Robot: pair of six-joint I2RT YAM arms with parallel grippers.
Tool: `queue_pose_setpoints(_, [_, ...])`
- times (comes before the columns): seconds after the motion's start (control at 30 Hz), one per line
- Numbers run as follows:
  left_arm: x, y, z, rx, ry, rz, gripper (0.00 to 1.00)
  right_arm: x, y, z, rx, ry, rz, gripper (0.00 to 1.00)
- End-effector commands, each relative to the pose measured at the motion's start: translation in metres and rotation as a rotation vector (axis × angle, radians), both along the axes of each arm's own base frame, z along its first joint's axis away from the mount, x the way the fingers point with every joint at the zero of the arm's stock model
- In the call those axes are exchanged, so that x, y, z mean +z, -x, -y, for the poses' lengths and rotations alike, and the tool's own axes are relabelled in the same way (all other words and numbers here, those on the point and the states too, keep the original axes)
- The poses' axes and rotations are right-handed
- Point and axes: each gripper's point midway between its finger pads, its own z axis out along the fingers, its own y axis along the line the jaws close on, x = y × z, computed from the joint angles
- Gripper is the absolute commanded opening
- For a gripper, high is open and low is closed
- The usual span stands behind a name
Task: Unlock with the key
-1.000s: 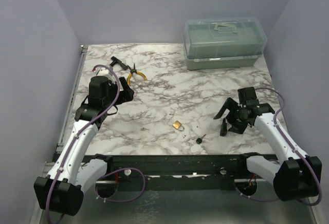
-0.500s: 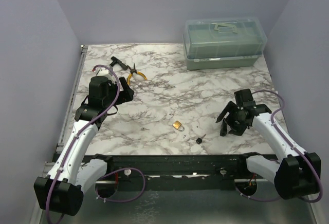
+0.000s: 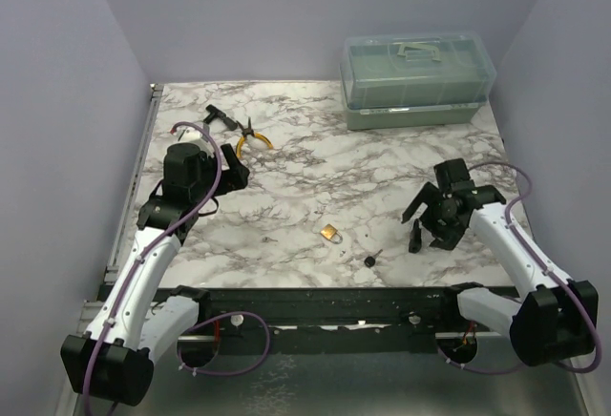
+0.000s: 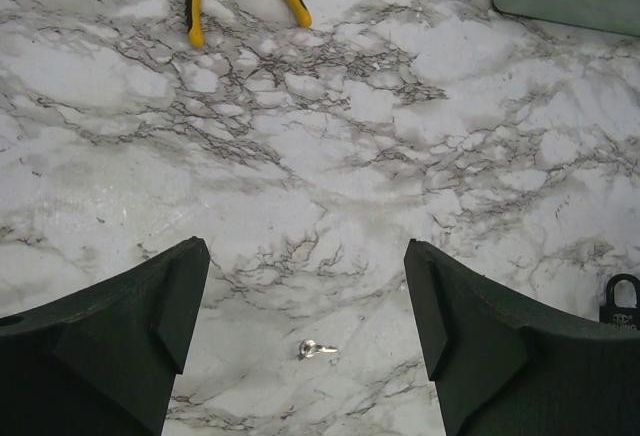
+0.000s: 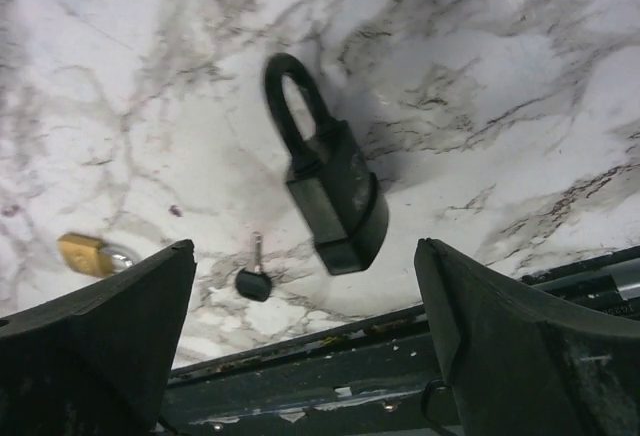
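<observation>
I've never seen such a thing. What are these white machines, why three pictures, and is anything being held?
These are two robot arms bolted to a marble table. One picture looks down from above. The other two come from a camera on each wrist, whose dark fingers show at the bottom corners. The left end effector is open, aimed at a tiny silver key. The right end effector is open over a black padlock lying on the table. Also there are a small brass padlock, yellow-handled pliers and a closed green toolbox. Nothing is held.
</observation>
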Motion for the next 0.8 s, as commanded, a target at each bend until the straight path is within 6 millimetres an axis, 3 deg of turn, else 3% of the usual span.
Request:
queue_pose_setpoints(0.0, [0.003,0.002,0.007,-0.028,0.016,0.014,0.83,0.058,-0.022,0.003,0.033,0.03,0.134,1.0])
queue_pose_setpoints(0.1, [0.002,0.005,0.021,-0.096,0.049,0.002,0.73,0.084,-0.033,-0.007,0.073,-0.021,0.226,1.0])
queue_pose_setpoints(0.17, [0.001,0.009,0.039,-0.177,0.079,-0.015,0.71,0.09,-0.038,-0.016,0.095,-0.064,0.251,1.0])
queue_pose_setpoints(0.3, [-0.013,0.019,0.074,-0.296,0.076,-0.081,0.72,0.095,-0.055,-0.014,0.084,-0.049,0.321,1.0])
queue_pose_setpoints(0.53, [-0.027,0.062,0.157,-0.521,-0.008,-0.123,0.72,0.13,-0.081,-0.001,0.054,0.026,0.477,1.0])
queue_pose_setpoints(0.77, [-0.049,0.098,0.241,-0.721,-0.17,-0.134,0.75,0.141,-0.077,0.012,0.03,0.085,0.528,1.0])
